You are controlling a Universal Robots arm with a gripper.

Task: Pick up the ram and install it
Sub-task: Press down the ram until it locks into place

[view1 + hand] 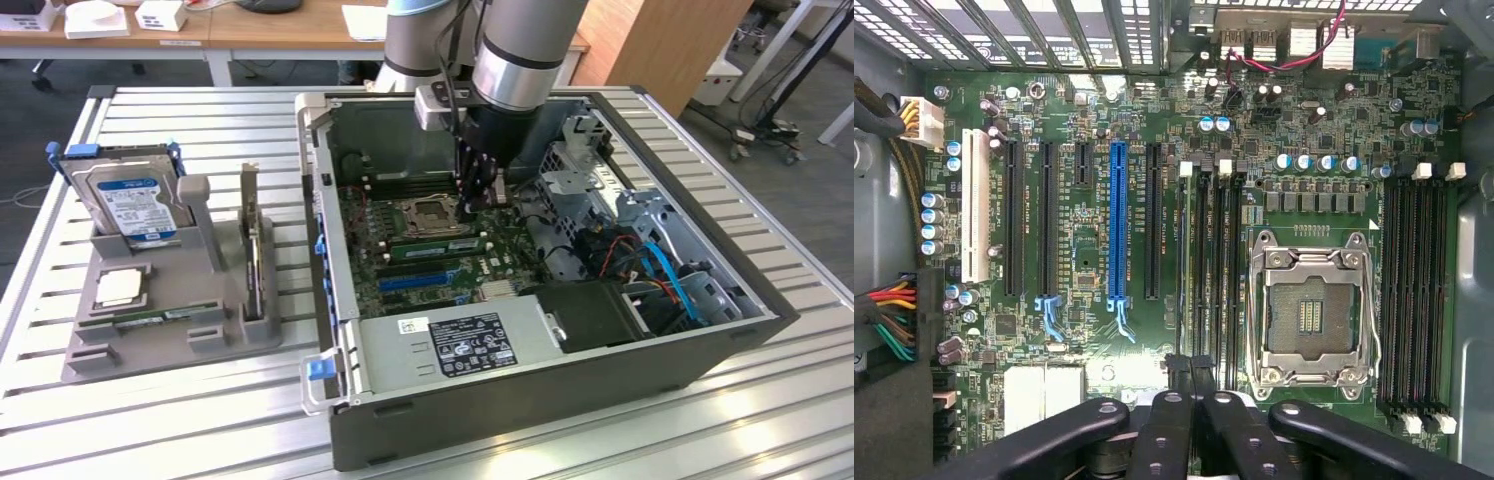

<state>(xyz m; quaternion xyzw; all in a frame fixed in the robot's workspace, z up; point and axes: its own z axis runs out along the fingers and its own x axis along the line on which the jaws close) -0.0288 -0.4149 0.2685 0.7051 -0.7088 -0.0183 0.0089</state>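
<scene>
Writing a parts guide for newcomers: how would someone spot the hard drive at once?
At the exterior view's left, beside the open computer case, a grey holder sits on the slatted table. The hard drive stands upright at its far end: a silver box with a blue-white label, unlike the thin bare card beside it.

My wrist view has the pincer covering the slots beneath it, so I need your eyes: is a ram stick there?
Observer: Yes, the exterior view shows a green ram sitting beside the CPU socket, under the pincer.
Operator: Which part of it is the pincer over?
Observer: Its end toward the exterior view's right; whether it touches, I cannot tell.
Operator: Anything on the table outside the case?
Observer: A grey holder at the exterior view's left, carrying a hard drive and an upright card.
</scene>
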